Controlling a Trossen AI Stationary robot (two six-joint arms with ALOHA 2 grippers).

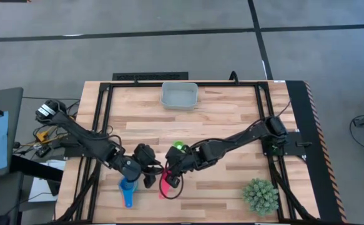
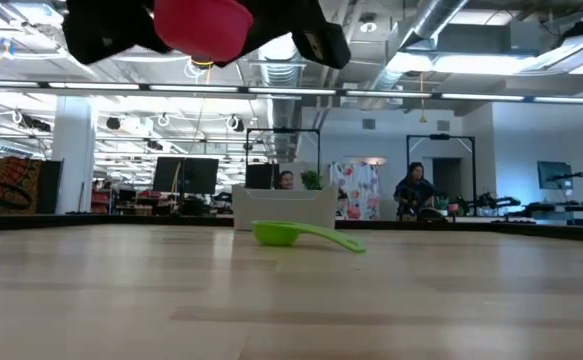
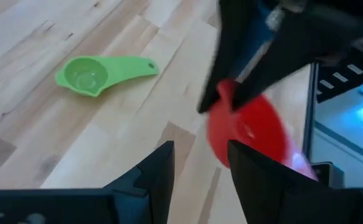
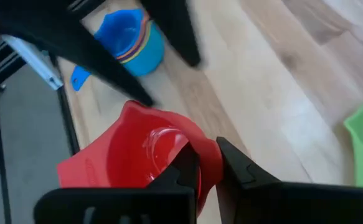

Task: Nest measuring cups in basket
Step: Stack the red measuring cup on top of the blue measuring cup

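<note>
The red measuring cup [image 4: 137, 149] is in my right gripper [image 4: 207, 155], raised above the table near its near edge [image 1: 167, 182] and seen high up in the low view [image 2: 201, 25]. My left gripper [image 3: 200, 162] is open just left of the red cup [image 3: 249, 130] and touches nothing. A stack of nested cups with a blue one on top [image 4: 128, 40] [image 1: 127, 187] stands on the table beside my left gripper. The green cup [image 3: 100, 71] lies alone on its base mid-table [image 1: 178, 147]. The basket [image 1: 179, 95] sits by the far edge. My right gripper holds the red cup by its bowl wall [image 4: 203, 146], on the side away from the flat handle [image 4: 81, 168]. One finger is inside the bowl and one outside. The cup is lifted clear of the table and tilted.
A spiky green plant [image 1: 260, 195] stands at the table's near right corner. Bare wood lies between the green cup and the basket. People and equipment show in the room beyond the far edge [image 2: 411, 190].
</note>
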